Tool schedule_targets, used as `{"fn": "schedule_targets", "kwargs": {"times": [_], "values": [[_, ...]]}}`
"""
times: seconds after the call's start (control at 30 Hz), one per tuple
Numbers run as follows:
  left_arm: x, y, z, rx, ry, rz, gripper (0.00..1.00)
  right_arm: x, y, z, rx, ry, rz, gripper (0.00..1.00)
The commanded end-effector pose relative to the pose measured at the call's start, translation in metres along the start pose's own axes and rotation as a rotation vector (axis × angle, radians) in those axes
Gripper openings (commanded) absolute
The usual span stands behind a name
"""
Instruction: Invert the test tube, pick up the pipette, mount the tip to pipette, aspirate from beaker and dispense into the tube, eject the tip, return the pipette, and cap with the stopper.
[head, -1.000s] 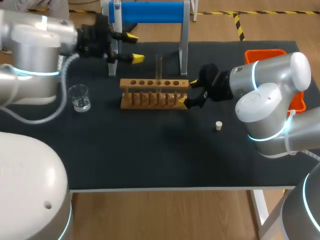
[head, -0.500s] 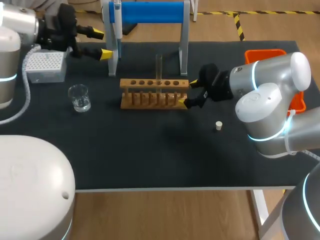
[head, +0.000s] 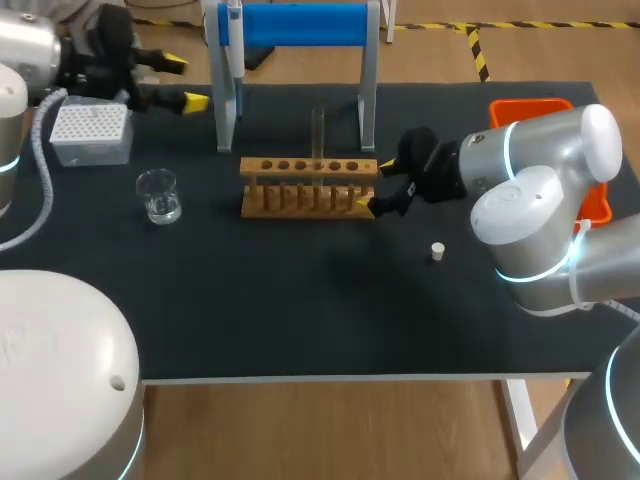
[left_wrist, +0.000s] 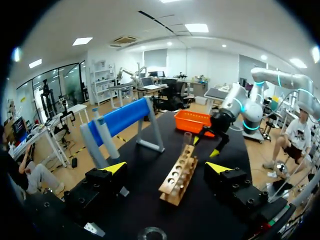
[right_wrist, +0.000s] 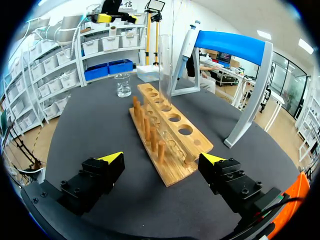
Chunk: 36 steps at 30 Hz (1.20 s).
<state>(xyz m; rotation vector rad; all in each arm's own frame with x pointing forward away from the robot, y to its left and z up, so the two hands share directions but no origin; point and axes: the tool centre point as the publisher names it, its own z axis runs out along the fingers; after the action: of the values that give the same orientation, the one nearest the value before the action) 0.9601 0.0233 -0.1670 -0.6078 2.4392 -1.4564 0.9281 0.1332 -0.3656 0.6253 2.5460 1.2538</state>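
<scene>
Found the right gripper (head: 375, 185) spread open and empty just beside the right end of the wooden rack (head: 308, 186), with touch between its lower yellow tip and the wood impossible to judge from the head view. Saw from the right wrist view the rack's near end lying ahead of and between the parted fingers, apart from both. Located the test tube (right_wrist: 165, 65) standing upright in a hole of the rack's top board, further along the rack from that gripper, past several vacant holes, out of the fingers' grasp. Spotted the small white stopper (head: 437, 251) lying on the black table (head: 300, 310) near the right arm, apart from the rack. Found the left gripper (head: 183, 83) likewise open and holding nothing, raised at the table's far left corner, beside the white tip box (head: 92, 133) and just left of the blue stand (head: 300, 24). Noted the pipette (head: 234, 40) hanging on that stand's left post, near the left gripper but untouched. Marked the glass beaker (head: 158, 195) in front of the tip box, left of the rack, well apart from both grippers.
</scene>
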Motion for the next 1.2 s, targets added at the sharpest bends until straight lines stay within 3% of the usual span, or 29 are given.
{"fn": "schedule_targets", "kwargs": {"times": [0.03, 0.23, 0.53, 0.6, 1.2], "values": [[-0.023, 0.024, -0.043, -0.045, -0.109, -0.055, 1.00, -0.001, -0.001, -0.001, -0.001, 0.002, 0.000, 1.00], [-0.065, 0.063, -0.091, -0.123, -0.279, -0.156, 1.00, -0.001, -0.001, -0.001, -0.001, 0.002, 0.000, 1.00], [-0.090, 0.108, -0.112, -0.158, -0.377, -0.263, 1.00, -0.001, -0.001, -0.001, -0.001, 0.002, 0.000, 1.00], [-0.094, 0.115, -0.111, -0.233, -0.434, -0.289, 1.00, -0.001, -0.001, -0.001, -0.001, 0.002, 0.000, 1.00], [-0.094, 0.115, -0.111, -0.233, -0.434, -0.289, 1.00, -0.001, -0.001, -0.001, -0.001, 0.002, 0.000, 1.00]]}}
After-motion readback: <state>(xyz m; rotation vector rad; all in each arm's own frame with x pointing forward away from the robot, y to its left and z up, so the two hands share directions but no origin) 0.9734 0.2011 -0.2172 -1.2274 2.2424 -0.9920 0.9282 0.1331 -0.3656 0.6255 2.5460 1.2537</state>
